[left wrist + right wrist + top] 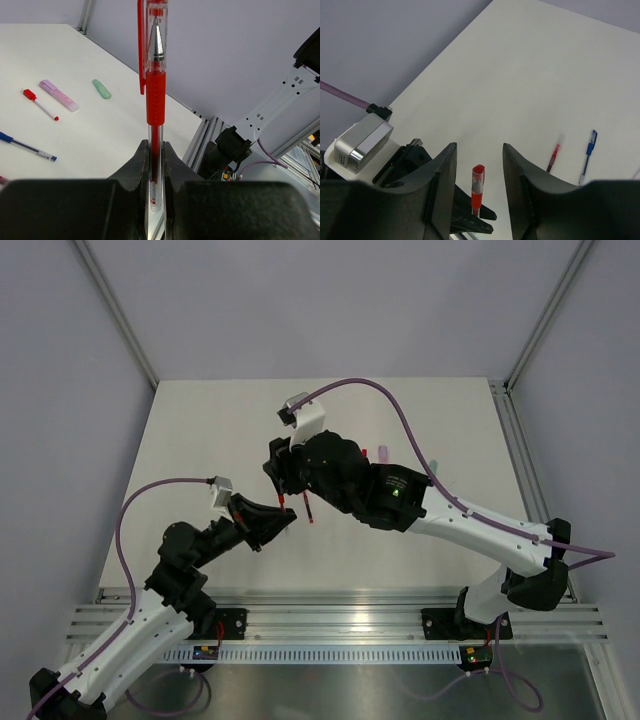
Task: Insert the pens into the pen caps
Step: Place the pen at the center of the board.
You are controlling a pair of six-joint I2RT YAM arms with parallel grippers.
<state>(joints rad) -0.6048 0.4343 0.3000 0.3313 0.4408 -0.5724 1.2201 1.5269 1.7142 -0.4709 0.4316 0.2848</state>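
Left gripper point(156, 150) pinches the red pen point(155, 95) upright, cap point(155, 20) apparently seated; right gripper point(478, 150) stands spread near its top; next, verify seating and set down.

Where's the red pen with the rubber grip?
The red pen is clamped in the left gripper, over mid-table. In the right wrist view its capped end shows between the fingers of the open right gripper.

The left fingers point(141, 165) are squeezing a red pen point(155, 95) upright between them. The right fingers point(442, 175) are standing apart, flanking its far end without touching. The left arm point(130, 625) and right arm point(480, 530) are reaching inward.
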